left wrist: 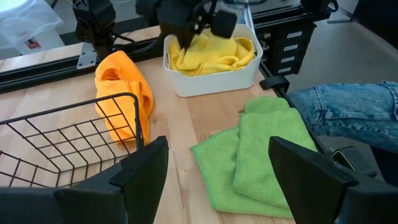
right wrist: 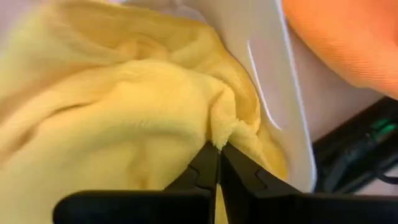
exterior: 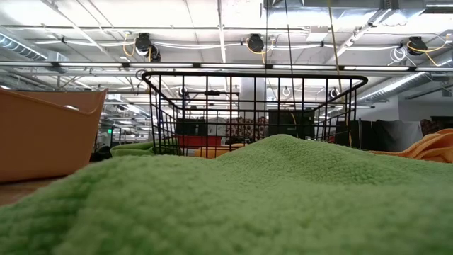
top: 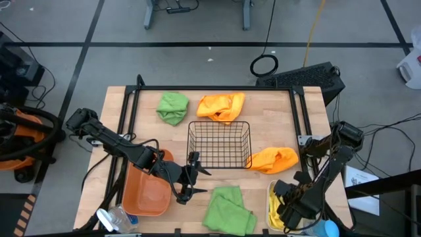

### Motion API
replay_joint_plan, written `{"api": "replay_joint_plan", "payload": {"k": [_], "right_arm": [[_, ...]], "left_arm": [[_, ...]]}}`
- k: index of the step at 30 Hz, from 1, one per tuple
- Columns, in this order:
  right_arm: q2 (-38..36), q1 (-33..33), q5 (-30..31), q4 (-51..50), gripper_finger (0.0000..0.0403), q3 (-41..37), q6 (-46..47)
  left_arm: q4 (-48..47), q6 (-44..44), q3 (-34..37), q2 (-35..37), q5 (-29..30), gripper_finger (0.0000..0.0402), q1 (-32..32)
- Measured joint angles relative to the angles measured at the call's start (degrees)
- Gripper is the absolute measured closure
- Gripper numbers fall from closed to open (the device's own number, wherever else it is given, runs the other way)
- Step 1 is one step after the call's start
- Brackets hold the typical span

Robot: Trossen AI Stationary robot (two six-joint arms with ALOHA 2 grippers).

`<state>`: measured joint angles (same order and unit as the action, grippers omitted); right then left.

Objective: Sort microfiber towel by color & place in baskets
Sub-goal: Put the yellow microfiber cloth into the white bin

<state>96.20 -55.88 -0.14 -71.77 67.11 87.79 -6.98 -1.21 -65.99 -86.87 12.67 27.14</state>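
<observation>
right gripper pressed together, seemingly pinching yellow towel in white bin; left gripper spread.

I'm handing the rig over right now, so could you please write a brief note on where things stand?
Right gripper: shut, pinching a fold of yellow towel inside the white bin.
Left gripper: open, empty, between orange bin and wire basket.
Done: yellow in the white bin.
Left: near green towel, far green towel, and orange towels and lie on the table.
</observation>
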Motion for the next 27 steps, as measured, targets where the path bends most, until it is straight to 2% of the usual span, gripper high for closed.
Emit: {"api": "replay_joint_plan", "payload": {"k": [8, 13, 17, 21, 24, 27], "right_arm": [[0.0, -0.9, 0.5, -2.9, 0.0396, 9.6, -0.4], [-0.1, -2.7, 3.9, -3.9, 0.0393, 11.4, 3.1], [-0.1, -3.3, 4.9, -3.9, 0.0385, 8.6, 3.8], [-0.1, -2.6, 6.2, -1.7, 0.0362, 2.5, 3.5], [0.0, -2.2, 6.2, 1.4, 0.0335, -1.3, 2.8], [0.0, -2.1, 6.2, 0.8, 0.0295, -1.6, 3.0]], "left_arm": [[-0.1, 0.0, 0.0, 0.0, 0.0, 0.0119, 0.0], [-1.8, 0.1, 0.0, 0.0, 0.0, 0.0119, 0.0], [-2.3, 0.3, 0.0, 0.0, 0.0, 0.0119, -0.1], [-2.3, 0.6, 0.0, 0.0, 0.0, 0.0119, -0.1], [-2.4, 1.6, 0.0, 0.0, 0.0, 0.0119, -0.2], [-2.5, 1.6, 0.0, 0.0, 0.0, 0.0119, -0.2]]}}
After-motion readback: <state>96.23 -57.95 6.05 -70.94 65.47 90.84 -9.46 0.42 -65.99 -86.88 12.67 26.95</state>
